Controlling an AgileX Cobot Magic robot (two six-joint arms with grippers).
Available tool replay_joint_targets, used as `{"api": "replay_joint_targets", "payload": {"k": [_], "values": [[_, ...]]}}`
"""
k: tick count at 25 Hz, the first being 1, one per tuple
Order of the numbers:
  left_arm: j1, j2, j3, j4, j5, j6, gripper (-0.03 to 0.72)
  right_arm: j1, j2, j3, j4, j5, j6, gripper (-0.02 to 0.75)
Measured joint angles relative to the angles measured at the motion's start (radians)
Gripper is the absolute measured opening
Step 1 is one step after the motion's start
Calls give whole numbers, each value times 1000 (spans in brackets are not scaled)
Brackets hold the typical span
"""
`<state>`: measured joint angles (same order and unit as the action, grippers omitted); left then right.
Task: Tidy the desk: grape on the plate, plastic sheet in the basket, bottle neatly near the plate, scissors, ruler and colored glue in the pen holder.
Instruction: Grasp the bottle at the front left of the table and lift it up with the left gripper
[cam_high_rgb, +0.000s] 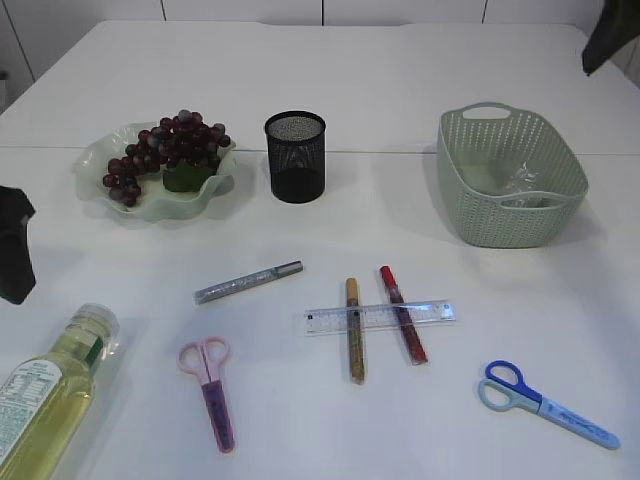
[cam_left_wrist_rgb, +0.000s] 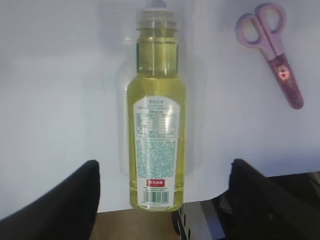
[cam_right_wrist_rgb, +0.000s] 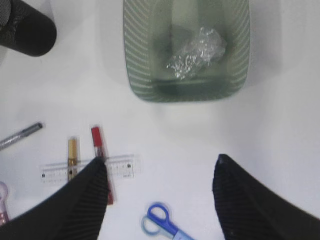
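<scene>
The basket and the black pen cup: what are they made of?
The basket looks like molded matte plastic in pale green, imitating weave: uniform ribs, smooth handle slot. The pen holder appears to be black metal mesh, since light shows through fine holes; coated wire is likely.

Grapes (cam_high_rgb: 165, 148) on plate (cam_high_rgb: 100, 160). Crumpled plastic sheet (cam_right_wrist_rgb: 196, 51) in basket (cam_high_rgb: 455, 170). Bottle (cam_left_wrist_rgb: 156, 120) lying flat, front-left. Ruler (cam_high_rgb: 380, 317) across gold (cam_high_rgb: 354, 330) & red glue (cam_high_rgb: 402, 313); silver glue (cam_high_rgb: 248, 281), pink scissors (cam_high_rgb: 210, 385), blue scissors (cam_high_rgb: 545, 403) on desk; pen holder (cam_high_rgb: 295, 157) empty.
</scene>
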<state>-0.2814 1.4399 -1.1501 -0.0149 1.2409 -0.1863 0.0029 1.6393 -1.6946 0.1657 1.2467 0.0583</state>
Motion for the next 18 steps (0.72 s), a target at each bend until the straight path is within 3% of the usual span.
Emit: {"api": "replay_joint_targets", "payload": {"k": [8, 18], "values": [[0, 128, 4, 51, -12, -32, 597, 0, -235, 236, 6, 2, -4, 512], [0, 338, 4, 70, -30, -36, 597, 0, -328, 256, 10, 4, -6, 512]]}}
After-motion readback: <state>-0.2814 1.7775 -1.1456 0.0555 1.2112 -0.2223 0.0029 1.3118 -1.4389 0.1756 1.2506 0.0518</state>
